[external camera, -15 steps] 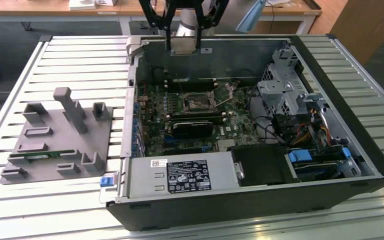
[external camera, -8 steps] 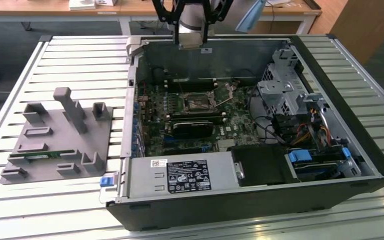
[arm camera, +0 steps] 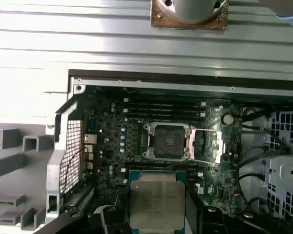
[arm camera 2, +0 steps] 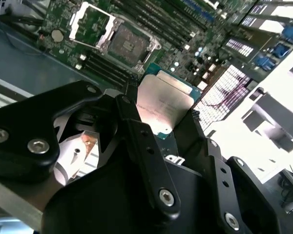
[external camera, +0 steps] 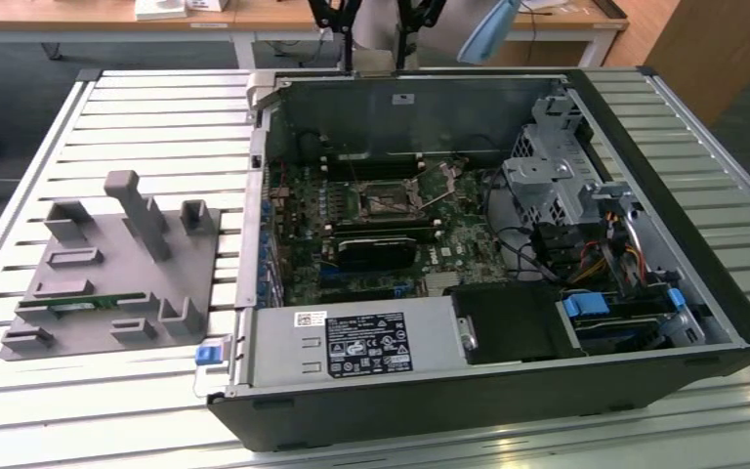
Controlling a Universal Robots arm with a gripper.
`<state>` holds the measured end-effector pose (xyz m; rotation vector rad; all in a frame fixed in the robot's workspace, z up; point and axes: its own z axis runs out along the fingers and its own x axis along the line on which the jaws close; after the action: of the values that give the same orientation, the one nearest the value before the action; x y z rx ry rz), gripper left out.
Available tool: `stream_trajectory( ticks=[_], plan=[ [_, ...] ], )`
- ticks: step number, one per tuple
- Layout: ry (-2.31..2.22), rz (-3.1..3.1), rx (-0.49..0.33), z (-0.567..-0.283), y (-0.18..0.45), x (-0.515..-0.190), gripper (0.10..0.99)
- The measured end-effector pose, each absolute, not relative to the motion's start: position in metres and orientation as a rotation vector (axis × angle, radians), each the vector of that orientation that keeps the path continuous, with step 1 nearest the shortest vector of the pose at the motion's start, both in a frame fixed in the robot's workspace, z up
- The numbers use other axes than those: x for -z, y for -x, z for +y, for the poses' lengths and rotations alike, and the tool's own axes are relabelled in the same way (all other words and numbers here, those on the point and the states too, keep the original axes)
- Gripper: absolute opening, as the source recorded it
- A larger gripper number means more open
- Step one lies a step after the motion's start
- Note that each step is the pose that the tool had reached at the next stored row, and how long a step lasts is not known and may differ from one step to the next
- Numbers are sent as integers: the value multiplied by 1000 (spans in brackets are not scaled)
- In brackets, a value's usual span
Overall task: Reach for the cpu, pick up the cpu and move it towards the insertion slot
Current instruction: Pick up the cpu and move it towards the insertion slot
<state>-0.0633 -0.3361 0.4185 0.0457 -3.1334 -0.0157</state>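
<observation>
While the black fingers [arm camera 2: 136, 141] squeeze it from two sides, the cpu [arm camera 2: 163, 105] sits clamped in the gripper [arm camera 2: 158, 146], up in the air above the board. It looks thin, stiff and light, with a smooth metal top that could slip, so holding it by the edges seems best. Its underside is probably easy to hurt. Just past the jaws lies the insertion slot [arm camera: 167, 141], open, with its shiny frame flipped up. In the first wrist view the slot sits straight ahead of the cpu [arm camera: 157, 202]. In the exterior view the whole computer case [external camera: 687, 225] and a grey holder tray [external camera: 114, 283] show.
</observation>
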Motion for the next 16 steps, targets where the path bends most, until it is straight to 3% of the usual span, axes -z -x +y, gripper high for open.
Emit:
stream_trajectory(
  ticks=[16],
  plan=[
    [-46,-3133,15,-302,43,-413,541]
  ],
)
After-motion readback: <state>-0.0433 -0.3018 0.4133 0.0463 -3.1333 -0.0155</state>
